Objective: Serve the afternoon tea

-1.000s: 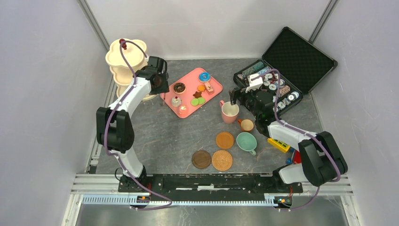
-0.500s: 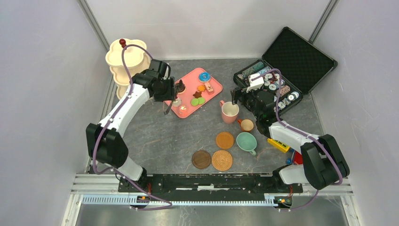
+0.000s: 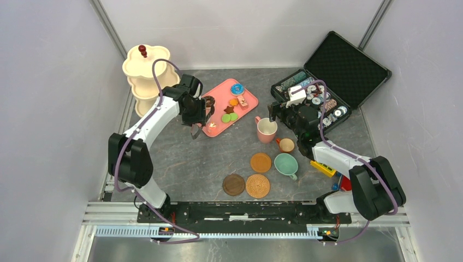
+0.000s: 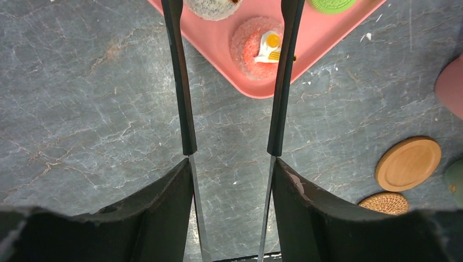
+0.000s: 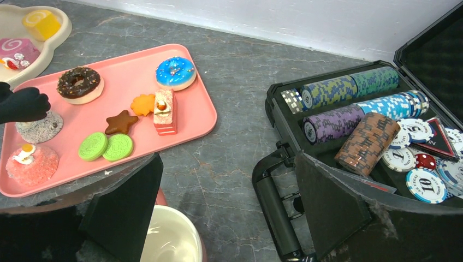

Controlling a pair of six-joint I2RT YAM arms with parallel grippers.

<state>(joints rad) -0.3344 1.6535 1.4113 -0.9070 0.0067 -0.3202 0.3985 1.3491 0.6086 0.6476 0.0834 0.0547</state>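
A pair of tongs (image 4: 184, 98) with black arms sits in my left gripper (image 4: 231, 169), which holds it part open over the near left corner of the pink tray (image 3: 218, 90). The tongs' arms straddle a grey pastry (image 5: 38, 128); beside them lies a pink pastry (image 4: 254, 46). Several other toy pastries lie on the tray, among them a blue donut (image 5: 175, 72). The cream tiered stand (image 3: 144, 68) is at the back left. My right gripper (image 5: 229, 213) hangs open above the pink cup (image 3: 266, 131). An orange cup (image 3: 286, 145), a teal cup (image 3: 286, 164) and three coasters (image 3: 260, 162) lie nearer.
An open black case (image 3: 349, 65) of striped poker chips (image 5: 366, 142) stands at the back right, its handle just under my right gripper. A yellow block (image 3: 323, 168) lies beside the right arm. Grey walls close in both sides.
My left arm has swung away from the stand, right and nearer, bringing the tongs over the tray's near corner. The right arm has not moved.
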